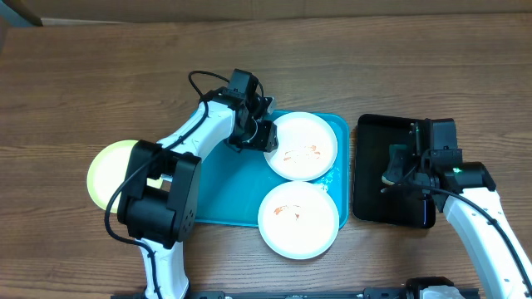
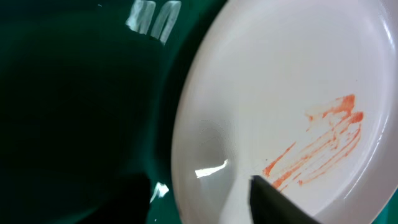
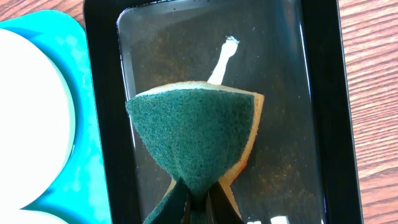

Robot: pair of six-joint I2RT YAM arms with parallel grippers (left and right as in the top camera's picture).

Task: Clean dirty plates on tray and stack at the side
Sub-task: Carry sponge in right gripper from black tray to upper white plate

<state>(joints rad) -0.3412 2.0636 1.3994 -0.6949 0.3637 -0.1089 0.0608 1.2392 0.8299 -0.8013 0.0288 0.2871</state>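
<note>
Overhead.
- Turquoise tray [image 1: 224,199] sits mid-table [image 1: 83,83]. The upper white plate [image 1: 303,145] lies in its far right corner. The lower white plate [image 1: 299,218] overhangs its near rim. Both carry orange smears, so I judge neither is cleaned yet.
- Yellow-green plate [image 1: 104,170] lies off the tray on the left, partly under the left arm (likely the start of the stack).
- Left gripper [image 1: 264,133] is at the upper white plate's left edge, probably to steady or lift it for scrubbing.
- Right gripper [image 1: 395,170] hangs over the black tray [image 1: 370,208], well apart from both dirty plates.

Left wrist.
- The plate fills the right part of the view, smear [image 2: 323,140] at right. One dark fingertip [image 2: 273,202] pokes over its surface.
- I cannot tell whether the jaws have closed on the rim.

Right wrist.
- Jaws are clenched on a green sponge [image 3: 196,140], folded upright above the wet black tray, presumably for wetting.
- A white plate edge and the turquoise rim lie at left, not touching the sponge.
</note>
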